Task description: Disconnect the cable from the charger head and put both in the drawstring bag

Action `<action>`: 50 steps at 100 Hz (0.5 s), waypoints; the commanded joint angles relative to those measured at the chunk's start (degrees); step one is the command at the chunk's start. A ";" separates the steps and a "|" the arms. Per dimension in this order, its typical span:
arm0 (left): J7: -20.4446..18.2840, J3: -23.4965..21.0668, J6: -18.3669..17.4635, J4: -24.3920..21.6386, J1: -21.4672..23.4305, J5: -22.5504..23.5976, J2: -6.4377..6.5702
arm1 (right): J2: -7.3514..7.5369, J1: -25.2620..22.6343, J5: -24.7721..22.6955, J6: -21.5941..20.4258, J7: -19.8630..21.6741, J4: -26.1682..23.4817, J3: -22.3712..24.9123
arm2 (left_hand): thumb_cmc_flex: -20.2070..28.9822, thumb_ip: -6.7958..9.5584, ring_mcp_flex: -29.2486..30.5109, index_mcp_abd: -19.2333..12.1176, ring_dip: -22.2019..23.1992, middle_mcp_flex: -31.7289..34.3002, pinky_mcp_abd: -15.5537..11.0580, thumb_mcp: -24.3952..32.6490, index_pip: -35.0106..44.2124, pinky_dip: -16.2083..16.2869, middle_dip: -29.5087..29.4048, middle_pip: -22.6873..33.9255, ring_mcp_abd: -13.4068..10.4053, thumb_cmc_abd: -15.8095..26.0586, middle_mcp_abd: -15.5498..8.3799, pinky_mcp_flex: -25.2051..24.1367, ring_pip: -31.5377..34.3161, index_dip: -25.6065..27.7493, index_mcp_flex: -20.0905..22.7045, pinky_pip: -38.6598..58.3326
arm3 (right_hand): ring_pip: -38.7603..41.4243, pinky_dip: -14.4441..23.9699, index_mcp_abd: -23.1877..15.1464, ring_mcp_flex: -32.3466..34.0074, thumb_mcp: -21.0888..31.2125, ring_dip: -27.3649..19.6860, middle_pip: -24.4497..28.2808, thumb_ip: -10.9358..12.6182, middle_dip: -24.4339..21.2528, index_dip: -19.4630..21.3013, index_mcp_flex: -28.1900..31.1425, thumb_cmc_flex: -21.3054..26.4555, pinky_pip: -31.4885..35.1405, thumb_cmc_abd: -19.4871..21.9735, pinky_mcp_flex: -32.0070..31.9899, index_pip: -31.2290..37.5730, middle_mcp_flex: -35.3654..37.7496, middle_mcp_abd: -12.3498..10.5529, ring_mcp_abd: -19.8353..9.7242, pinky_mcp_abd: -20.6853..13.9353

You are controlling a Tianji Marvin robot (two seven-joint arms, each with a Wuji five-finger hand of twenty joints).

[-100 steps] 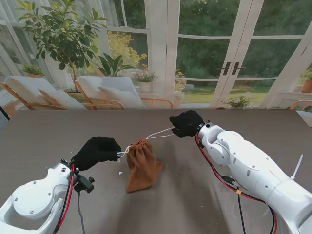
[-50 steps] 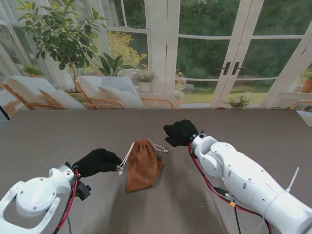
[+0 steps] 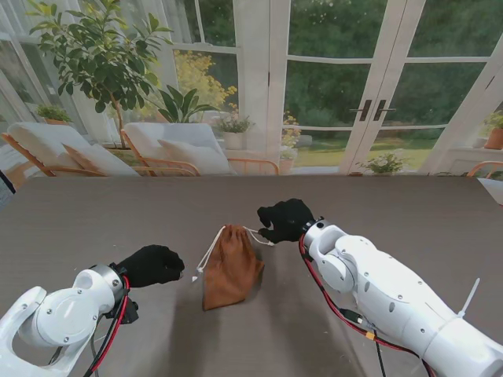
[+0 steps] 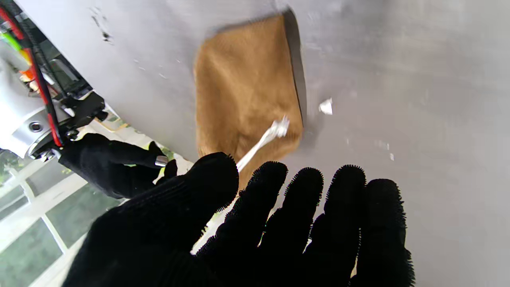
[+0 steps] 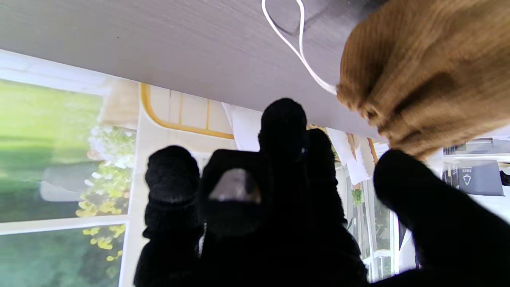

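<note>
The brown drawstring bag lies flat on the counter between the two arms, its mouth gathered shut at the end farther from me. One white cord trails from the mouth toward the left hand, and a loop of cord lies toward the right hand.

Neither the charger head nor the cable is out on the counter. My guess is that both are already inside, since the bag looks plump, though the cloth hides what it holds.

That would put the job at its last step, cinching and letting go. The left hand has its fingers spread and grips nothing. The right hand looks loosely apart, next to the loop but not clamped on it.

What remains is for both arms to draw clear without snagging a cord.
</note>
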 commanded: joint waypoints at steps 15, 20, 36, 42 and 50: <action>4.78 0.86 -3.28 2.78 -0.67 -1.91 -1.09 | 0.34 -2.80 -0.17 1.72 1.06 -3.02 2.79 | -5.47 1.74 -1.54 -4.89 -2.10 -0.26 0.37 -1.15 0.90 -3.08 -1.45 0.43 1.30 -0.64 -1.66 -1.27 -1.72 0.97 0.82 -0.55 | -13.39 -0.18 -1.39 1.26 -3.58 -5.94 -3.68 5.57 -2.71 2.14 -3.05 -4.61 -6.54 3.93 13.44 -6.18 -7.54 4.58 2.37 3.81; 5.82 1.03 -3.56 3.20 -0.76 -2.52 -1.34 | 0.32 -3.83 0.31 2.36 1.38 -4.05 3.99 | -6.45 1.64 -4.84 -5.47 -3.21 -2.65 -0.81 -2.35 -0.43 -4.75 -1.61 -0.30 1.23 -0.79 -2.63 -3.87 -3.74 0.77 -1.08 -3.58 | -19.59 -0.66 -2.28 1.08 -4.23 -7.97 -4.93 6.11 -3.53 3.23 -3.44 -4.84 -8.74 3.97 11.35 -8.36 -10.03 5.02 3.65 4.48; 9.95 1.04 -6.19 4.40 -0.59 -4.16 -2.19 | 0.32 -7.99 1.98 3.88 2.41 -8.29 8.77 | -7.69 1.44 -9.97 -7.89 -4.73 -6.88 -3.43 -4.11 -1.57 -6.14 -2.10 -1.76 -0.20 -0.94 -5.19 -8.00 -6.95 1.01 -3.59 -8.65 | -35.48 -2.38 -4.29 -3.93 -6.08 -9.68 -8.46 6.16 -6.13 3.35 -5.38 -4.66 -15.56 2.74 4.18 -13.94 -17.03 6.49 6.76 6.51; 12.62 1.16 -7.50 4.97 -0.50 -4.57 -2.72 | 0.33 -9.76 2.57 4.11 2.65 -10.09 10.70 | -7.69 1.45 -10.28 -7.90 -4.97 -7.16 -3.60 -4.31 -1.64 -6.20 -2.24 -1.89 -0.33 -1.19 -5.59 -8.34 -7.43 1.10 -3.70 -9.61 | -38.72 -2.95 -4.65 -6.32 -6.61 -10.10 -9.48 6.13 -6.84 3.01 -6.10 -4.54 -17.56 2.11 1.83 -15.43 -18.95 6.72 7.38 6.92; 17.37 1.46 -10.66 6.38 -0.60 -4.51 -3.56 | 0.37 -12.28 3.47 4.21 3.06 -12.75 13.39 | -7.89 1.44 -9.55 -8.14 -4.98 -6.46 -3.62 -4.31 -1.07 -6.03 -2.22 -1.60 -0.54 -1.83 -6.17 -8.23 -7.40 1.45 -2.70 -10.05 | -43.17 -3.86 -5.54 -10.38 -7.34 -11.08 -11.10 6.10 -7.94 2.66 -6.87 -4.45 -20.42 1.24 -1.44 -17.39 -22.01 6.75 8.18 7.52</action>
